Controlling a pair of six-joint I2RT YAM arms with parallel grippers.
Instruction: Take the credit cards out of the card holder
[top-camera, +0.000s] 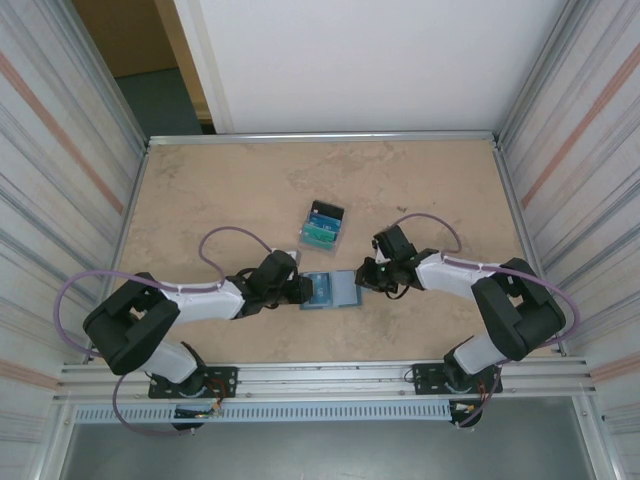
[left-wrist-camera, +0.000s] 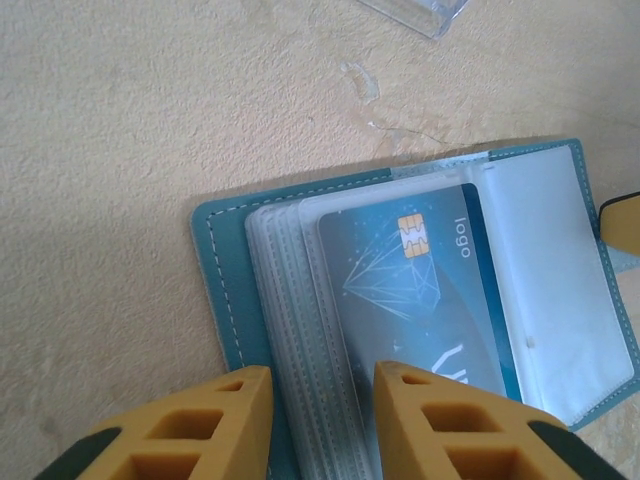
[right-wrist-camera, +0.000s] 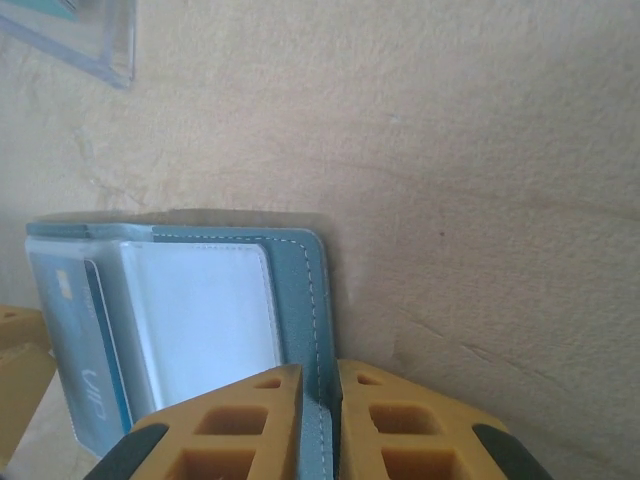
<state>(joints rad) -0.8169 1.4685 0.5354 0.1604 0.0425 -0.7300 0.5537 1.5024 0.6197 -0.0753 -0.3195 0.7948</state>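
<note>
The card holder (top-camera: 332, 290) lies open on the table between both grippers, teal cover (left-wrist-camera: 215, 280) down. A blue credit card (left-wrist-camera: 420, 290) with a gold chip sits in a clear sleeve on its left half, and its edge shows as well (right-wrist-camera: 75, 330). My left gripper (left-wrist-camera: 322, 385) (top-camera: 298, 290) stands open over that half. One finger is over the teal border, the other over the card, with the fanned sleeve edges between them. My right gripper (right-wrist-camera: 320, 372) (top-camera: 360, 278) is slightly open over the right edge of the cover (right-wrist-camera: 300, 270), beside the pale empty pocket.
A small clear tray (top-camera: 322, 226) with a black end lies just beyond the holder, with something teal inside. Its corner shows in both wrist views (left-wrist-camera: 420, 12) (right-wrist-camera: 70, 40). Metal rails border the tan table (top-camera: 450, 190) on all sides.
</note>
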